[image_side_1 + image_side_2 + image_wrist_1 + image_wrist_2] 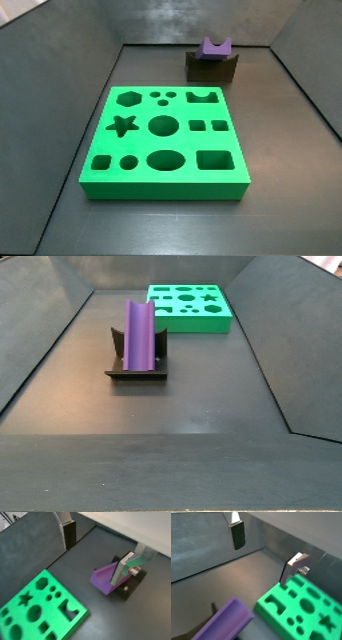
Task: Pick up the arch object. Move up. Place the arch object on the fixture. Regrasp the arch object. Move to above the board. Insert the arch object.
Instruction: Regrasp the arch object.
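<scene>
Purple grooved arch object rests on the fixture; gripper above, released, empty.

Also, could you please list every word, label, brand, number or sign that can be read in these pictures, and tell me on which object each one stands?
None: no view shows any readable text.
The board: only cut-out shapes, no writing.
The arch object, lying on the fixture: plain surfaces, no label.
The pincer, open in both wrist views, above the floor and holding nothing: bare fingers, no marking that can be read.
</scene>
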